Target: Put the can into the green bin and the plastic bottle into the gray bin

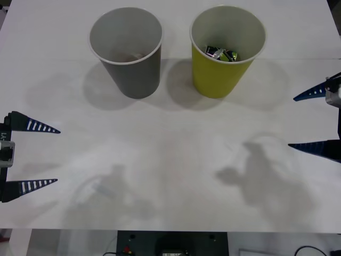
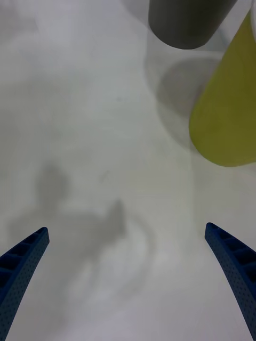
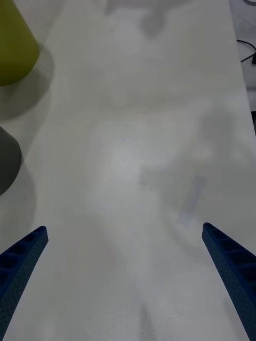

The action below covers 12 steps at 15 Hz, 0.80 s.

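Observation:
The can lies inside the green bin at the back right, its dark body and silver end showing below the rim. To its left stands the gray bin; a faint pale shape lies at its bottom, and I cannot tell whether it is the plastic bottle. My left gripper hovers open at the table's left edge, holding nothing. My right gripper is open at the right edge, also holding nothing. The right wrist view has its gripper over bare table, facing the green bin and gray bin.
The white table carries the shadows of both arms near the front. In the left wrist view the open gripper is over bare table, with the green bin and gray bin off to one side. A dark base with cables sits below the front edge.

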### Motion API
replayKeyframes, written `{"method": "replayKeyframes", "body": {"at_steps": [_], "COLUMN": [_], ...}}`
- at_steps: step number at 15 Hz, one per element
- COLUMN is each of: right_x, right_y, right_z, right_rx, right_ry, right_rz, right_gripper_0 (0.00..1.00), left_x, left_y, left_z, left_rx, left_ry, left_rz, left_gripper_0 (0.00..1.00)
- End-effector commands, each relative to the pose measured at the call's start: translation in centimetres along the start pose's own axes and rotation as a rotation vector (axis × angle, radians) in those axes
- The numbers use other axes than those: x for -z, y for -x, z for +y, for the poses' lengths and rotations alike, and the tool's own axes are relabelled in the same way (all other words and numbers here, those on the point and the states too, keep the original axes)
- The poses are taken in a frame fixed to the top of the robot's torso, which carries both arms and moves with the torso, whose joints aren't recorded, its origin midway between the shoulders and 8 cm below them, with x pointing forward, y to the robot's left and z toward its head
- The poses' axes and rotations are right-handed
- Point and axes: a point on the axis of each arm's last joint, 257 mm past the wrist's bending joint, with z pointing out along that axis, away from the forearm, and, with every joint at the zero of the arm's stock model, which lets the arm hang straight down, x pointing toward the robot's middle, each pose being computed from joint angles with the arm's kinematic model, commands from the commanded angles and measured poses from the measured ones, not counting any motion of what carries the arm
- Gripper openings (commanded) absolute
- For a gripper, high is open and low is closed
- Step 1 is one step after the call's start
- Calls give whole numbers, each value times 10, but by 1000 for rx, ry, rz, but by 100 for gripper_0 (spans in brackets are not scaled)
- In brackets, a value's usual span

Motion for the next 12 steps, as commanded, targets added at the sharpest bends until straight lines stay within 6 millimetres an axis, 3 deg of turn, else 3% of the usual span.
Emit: {"method": "replayKeyframes", "body": {"at_steps": [1,5,12], "right_x": [1,2,2], "right_y": [-13,-28,-29], "right_z": [8,20,20], "right_rx": [-2,-15,1], "right_ry": [7,24,23], "right_rz": [11,31,31], "right_gripper_0": [100,100,100], "left_x": [0,0,0], "left_y": [0,0,0], "left_z": [0,0,0], "left_rx": [0,0,0], "left_ry": [0,0,0], "left_rz": [0,0,0], "left_gripper_0": [100,100,100]}}
